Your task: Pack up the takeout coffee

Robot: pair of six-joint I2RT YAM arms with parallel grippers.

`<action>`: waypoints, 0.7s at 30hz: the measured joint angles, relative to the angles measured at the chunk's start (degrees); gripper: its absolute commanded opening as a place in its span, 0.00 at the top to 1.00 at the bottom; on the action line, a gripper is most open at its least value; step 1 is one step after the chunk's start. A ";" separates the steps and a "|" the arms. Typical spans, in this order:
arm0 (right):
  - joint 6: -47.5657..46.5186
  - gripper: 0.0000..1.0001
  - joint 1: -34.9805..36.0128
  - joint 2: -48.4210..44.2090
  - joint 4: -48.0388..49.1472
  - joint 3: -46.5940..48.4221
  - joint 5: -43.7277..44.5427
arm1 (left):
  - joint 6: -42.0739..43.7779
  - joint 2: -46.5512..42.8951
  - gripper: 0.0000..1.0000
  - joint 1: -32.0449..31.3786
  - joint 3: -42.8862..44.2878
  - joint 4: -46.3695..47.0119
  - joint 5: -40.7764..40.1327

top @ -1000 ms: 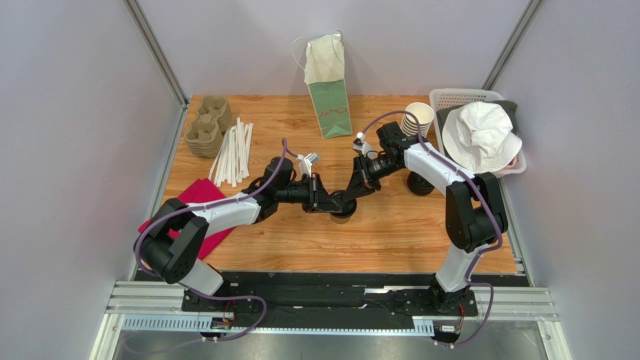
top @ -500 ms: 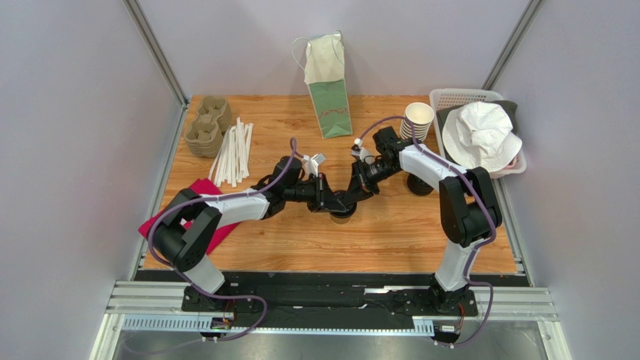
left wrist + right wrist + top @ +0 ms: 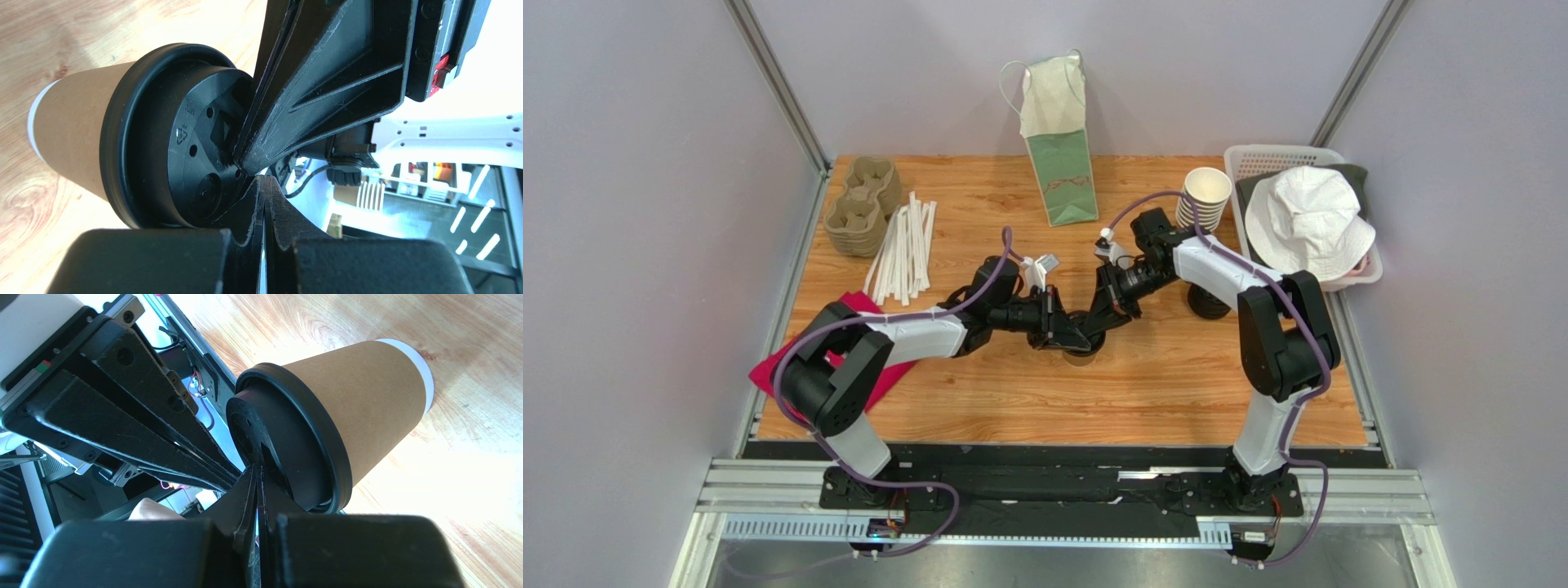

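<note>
Takeout coffee, a small kraft-brown paper cup with a round black plastic lid [image 3: 1081, 354], stands upright mid-table on the orange-brown wooden tabletop [image 3: 1161, 380]. Pale grey walls [image 3: 646, 245] close three sides.

Left to right on the table: red cloth [image 3: 848, 321], moulded pulp cup carriers [image 3: 863, 206], white wrapped straws [image 3: 903, 249], green-and-white paper bag [image 3: 1059, 141] at the back, stack of lidless paper cups [image 3: 1204, 196], white plastic basket [image 3: 1271, 159] holding a white bucket hat [image 3: 1308, 221].

Overhead view: cup nearly hidden under both grippers.

Wrist views only: left gripper [image 3: 264, 184] and right gripper [image 3: 258, 471] are both clenched. Their pinched tips meet at the lid top, with nothing between either pair of jaws.

Against a second ago: left arm [image 3: 891, 337] elbow has swung in toward centre; cup unmoved.
</note>
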 measured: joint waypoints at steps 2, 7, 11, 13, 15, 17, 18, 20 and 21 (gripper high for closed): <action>-0.11 0.97 0.00 0.15 0.00 0.00 -0.17 | -0.46 0.66 0.98 0.20 0.04 0.81 0.90; -0.13 0.97 0.00 1.03 -0.13 0.00 -1.57 | -1.38 1.84 0.99 0.76 0.13 2.21 2.60; -0.15 0.98 -0.09 1.38 -0.13 0.00 -2.16 | -1.86 2.21 0.99 1.01 0.09 2.58 3.21; -0.15 0.98 -0.13 1.66 -0.13 0.00 -2.47 | -1.95 2.25 0.99 1.09 0.09 2.40 3.28; -0.15 0.98 -0.26 2.01 -0.13 0.00 -3.13 | -2.05 2.29 0.99 1.20 0.09 2.16 3.43; -0.15 0.98 -0.33 2.27 -0.11 0.00 -3.56 | -2.08 2.29 0.99 1.25 0.09 1.92 3.43; -0.15 0.98 -0.37 2.49 -0.11 0.00 -3.89 | -2.08 2.29 0.99 1.25 0.11 1.81 3.45; -0.17 0.98 -0.50 2.75 -0.13 0.04 -4.50 | -2.08 2.29 0.99 1.29 0.20 1.62 3.50; -0.26 0.98 -0.52 2.84 -0.17 0.13 -4.74 | -2.08 2.32 0.98 1.29 0.22 1.66 3.63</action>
